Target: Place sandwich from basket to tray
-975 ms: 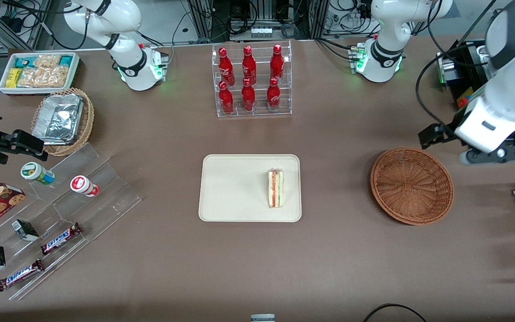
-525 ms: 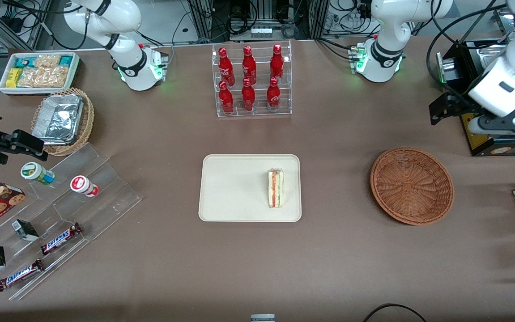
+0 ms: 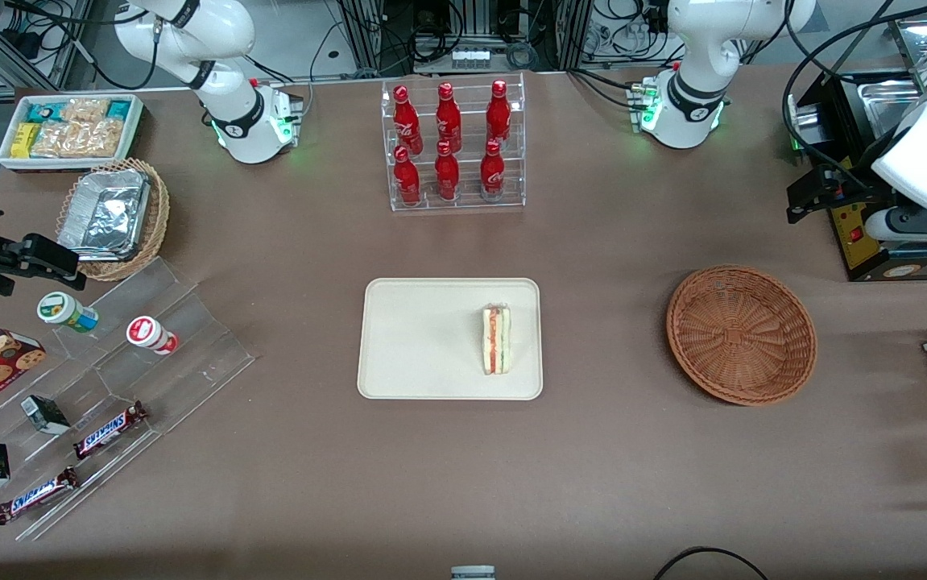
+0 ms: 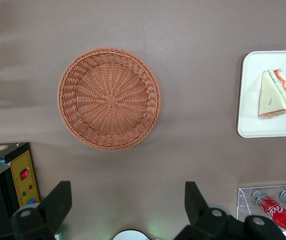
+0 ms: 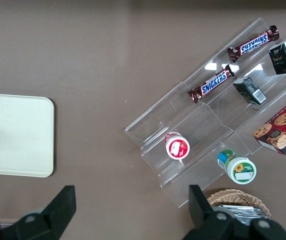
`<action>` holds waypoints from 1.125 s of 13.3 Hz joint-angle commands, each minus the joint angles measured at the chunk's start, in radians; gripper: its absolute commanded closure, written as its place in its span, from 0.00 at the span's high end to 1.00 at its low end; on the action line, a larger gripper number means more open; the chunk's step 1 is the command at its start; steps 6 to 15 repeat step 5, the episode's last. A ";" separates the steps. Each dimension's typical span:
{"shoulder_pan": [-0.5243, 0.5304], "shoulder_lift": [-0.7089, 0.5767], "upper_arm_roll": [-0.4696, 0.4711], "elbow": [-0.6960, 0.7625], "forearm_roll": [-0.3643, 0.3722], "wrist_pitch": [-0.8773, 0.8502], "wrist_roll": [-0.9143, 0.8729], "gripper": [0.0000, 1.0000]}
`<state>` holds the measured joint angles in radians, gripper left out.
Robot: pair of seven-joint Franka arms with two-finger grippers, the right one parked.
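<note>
Sandwich (image 3: 497, 339) is lying on the tray (image 3: 415, 338), basket (image 3: 741, 334) sitting empty at frame right; the gripper (image 4: 125, 202), fingers spread, is hovering seemingly clear, upper right.

Setting: robotics laboratory, staged as a mock snack counter.

- Surface (image 3: 592, 483): brown, matte, filling most of the front view.
- Two white robot-arm bases with green status lights, bolted on at upper left (image 3: 250, 121) and upper right (image 3: 684, 113).
- Upper edge of the front view: aluminium framing, a power strip (image 3: 471, 56), loose black cables.
- Right edge: black control box (image 3: 858, 234) with a red switch.
- Retail-style props: clear acrylic rack of red cola bottles (image 3: 451, 145), upper centre; stepped acrylic display (image 3: 149, 354) with chocolate bars and yoghurt pots, lower left; white bin of snack packets (image 3: 68, 129), upper left.
</note>
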<state>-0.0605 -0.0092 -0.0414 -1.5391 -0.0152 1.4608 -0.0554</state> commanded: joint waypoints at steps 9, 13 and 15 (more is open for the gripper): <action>-0.002 -0.011 0.012 -0.013 0.009 0.029 0.012 1.00; -0.002 -0.011 0.012 -0.013 0.009 0.029 0.012 1.00; -0.002 -0.011 0.012 -0.013 0.009 0.029 0.012 1.00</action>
